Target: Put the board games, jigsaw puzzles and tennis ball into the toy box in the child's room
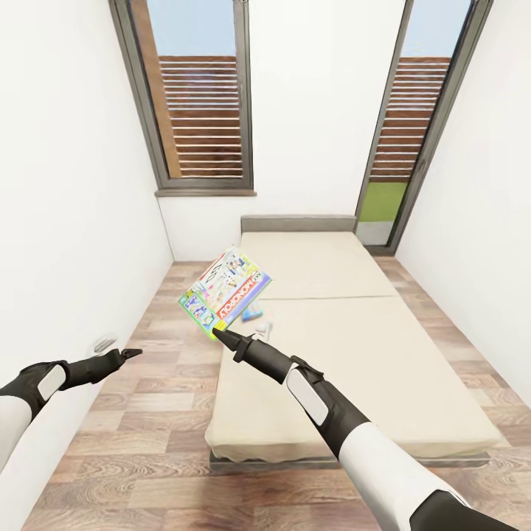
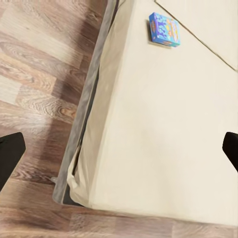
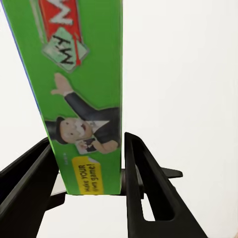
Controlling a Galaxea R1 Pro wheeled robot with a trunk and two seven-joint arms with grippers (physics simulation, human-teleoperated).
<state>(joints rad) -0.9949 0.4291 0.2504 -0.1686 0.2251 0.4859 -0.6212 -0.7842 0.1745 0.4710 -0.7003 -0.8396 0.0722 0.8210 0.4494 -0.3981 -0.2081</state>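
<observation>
Right gripper (image 1: 218, 335) clamps a Monopoly board game (image 1: 226, 289) aloft over the bed (image 1: 354, 354), at 12 o'clock. Left gripper (image 1: 133, 354) hangs open, empty. A blue box, probably the second game (image 2: 164, 29), awaits on the mattress; boxing everything remains.

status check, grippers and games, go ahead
Right gripper shut on Monopoly box, lifted above bed. Left gripper open, empty, over floor. Blue game lies on mattress. Nothing in the way.
</observation>
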